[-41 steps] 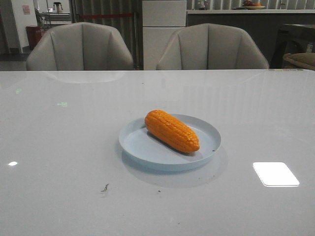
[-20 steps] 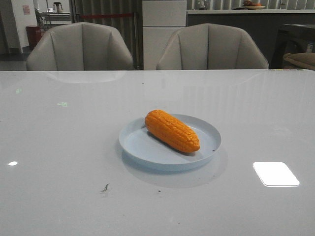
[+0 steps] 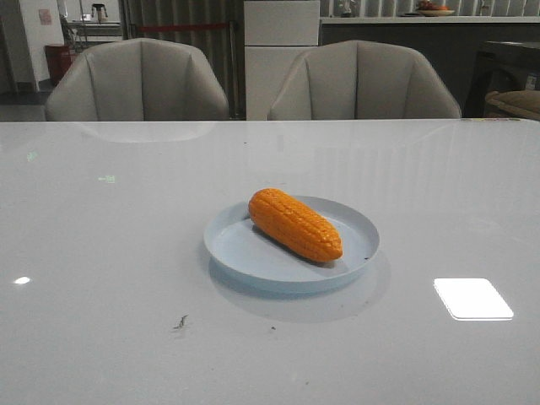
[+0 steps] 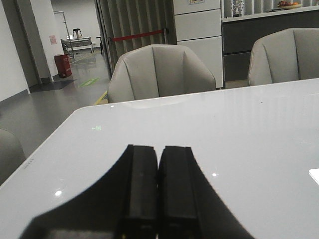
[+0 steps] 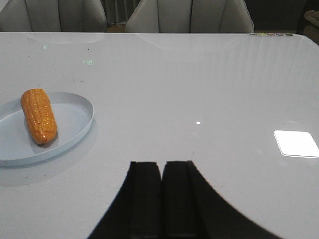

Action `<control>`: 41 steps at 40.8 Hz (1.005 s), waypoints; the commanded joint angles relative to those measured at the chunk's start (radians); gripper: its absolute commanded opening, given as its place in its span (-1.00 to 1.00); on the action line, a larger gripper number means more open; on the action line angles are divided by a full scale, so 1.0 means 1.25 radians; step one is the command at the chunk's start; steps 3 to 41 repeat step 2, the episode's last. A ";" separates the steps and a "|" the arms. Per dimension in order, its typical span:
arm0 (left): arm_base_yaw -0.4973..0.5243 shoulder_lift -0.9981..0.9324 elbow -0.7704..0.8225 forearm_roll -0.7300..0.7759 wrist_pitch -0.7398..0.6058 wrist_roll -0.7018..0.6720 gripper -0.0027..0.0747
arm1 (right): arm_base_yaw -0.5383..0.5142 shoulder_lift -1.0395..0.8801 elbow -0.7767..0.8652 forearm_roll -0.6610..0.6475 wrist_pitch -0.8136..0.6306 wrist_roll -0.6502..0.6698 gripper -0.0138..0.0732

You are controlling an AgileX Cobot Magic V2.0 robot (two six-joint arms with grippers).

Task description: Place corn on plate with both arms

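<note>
The orange corn (image 3: 294, 224) lies on the pale blue plate (image 3: 236, 251) near the middle of the table, its length running from back left to front right. Both also show in the right wrist view, the corn (image 5: 39, 115) on the plate (image 5: 75, 117). My left gripper (image 4: 159, 149) is shut and empty over bare table, with neither corn nor plate in its view. My right gripper (image 5: 162, 165) is shut and empty, well to the right of the plate. Neither arm shows in the front view.
Two grey chairs (image 3: 139, 80) (image 3: 363, 80) stand behind the table's far edge. A bright light patch (image 3: 472, 298) reflects on the glossy white table at the front right. Small dark specks (image 3: 180, 322) lie in front of the plate.
</note>
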 commanded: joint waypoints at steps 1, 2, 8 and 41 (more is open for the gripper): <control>0.001 -0.012 0.001 -0.007 -0.064 0.000 -0.70 | 0.000 -0.018 -0.012 -0.003 -0.066 0.000 -0.63; 0.001 -0.012 0.001 -0.007 -0.064 0.000 -0.70 | 0.000 -0.018 -0.012 -0.003 -0.066 0.000 -0.63; 0.001 -0.012 0.001 -0.007 -0.064 0.000 -0.70 | 0.000 -0.018 -0.012 -0.003 -0.066 0.000 -0.63; 0.001 -0.012 0.001 -0.007 -0.064 0.000 -0.70 | 0.000 -0.018 -0.012 -0.003 -0.066 0.000 -0.63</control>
